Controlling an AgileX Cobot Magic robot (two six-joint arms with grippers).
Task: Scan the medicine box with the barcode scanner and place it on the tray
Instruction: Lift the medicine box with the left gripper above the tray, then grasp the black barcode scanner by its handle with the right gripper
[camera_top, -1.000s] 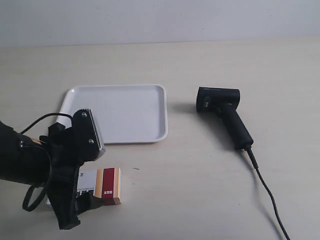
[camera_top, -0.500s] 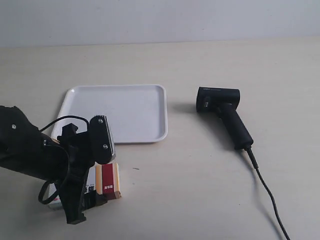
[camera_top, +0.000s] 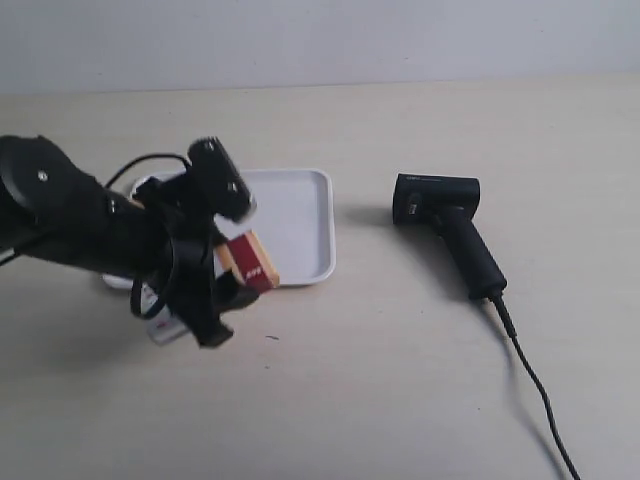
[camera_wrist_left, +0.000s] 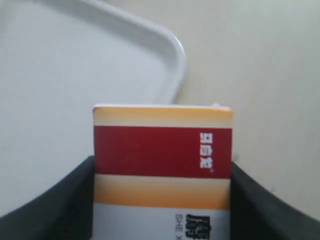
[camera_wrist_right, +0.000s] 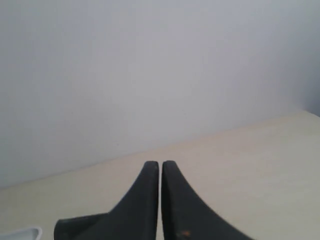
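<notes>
Aloft, left gripper (camera_wrist_left: 162, 200) clamps box (camera_top: 250, 262) w/ scanner (camera_top: 447, 226) at 3 o'clock; right gripper (camera_wrist_right: 160, 200) closed, empty. Best approach: barcode facing scanner, box level.

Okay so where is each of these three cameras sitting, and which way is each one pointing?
Exterior view: off the arms, above the table, looking down across the tray, barcode scanner and one black arm holding the medicine box.
Left wrist view: on the left arm, looking along the left gripper, shut on the box, toward the tray corner.
Right wrist view: on the right arm, raised, facing the wall over the table; the shut right gripper shows.
Shared: exterior and left wrist views both show box and tray.
</notes>
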